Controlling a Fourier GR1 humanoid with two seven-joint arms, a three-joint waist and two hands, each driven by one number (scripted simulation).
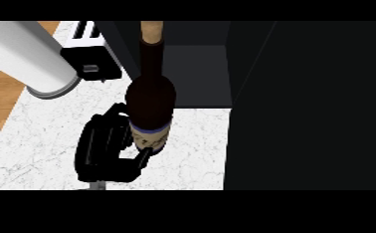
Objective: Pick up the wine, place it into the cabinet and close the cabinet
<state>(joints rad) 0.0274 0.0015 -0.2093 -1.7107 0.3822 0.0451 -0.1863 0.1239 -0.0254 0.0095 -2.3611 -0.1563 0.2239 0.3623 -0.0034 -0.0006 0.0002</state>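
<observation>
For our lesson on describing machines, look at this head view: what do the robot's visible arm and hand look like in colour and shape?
One hand shows at lower left: glossy black, built of blocky segments with slim fingers and a thumb. A small grey piece sits at its lower edge. A smooth, pale grey cylindrical object, separate from the robot, with a rounded rimmed end shows at upper left. No cables or markings are visible.

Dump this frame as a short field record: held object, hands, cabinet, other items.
held object: dark glass wine bottle with tan cork top and pale label, upright, neck toward the cabinet opening
holding hand: black hand, fingers curled round the bottle's lower body; which side, cannot tell
other hand: not in view
cabinet: dark cabinet, open; its door fills the right
counter: white marble counter
other: white toaster; white cylinder upper left
</observation>
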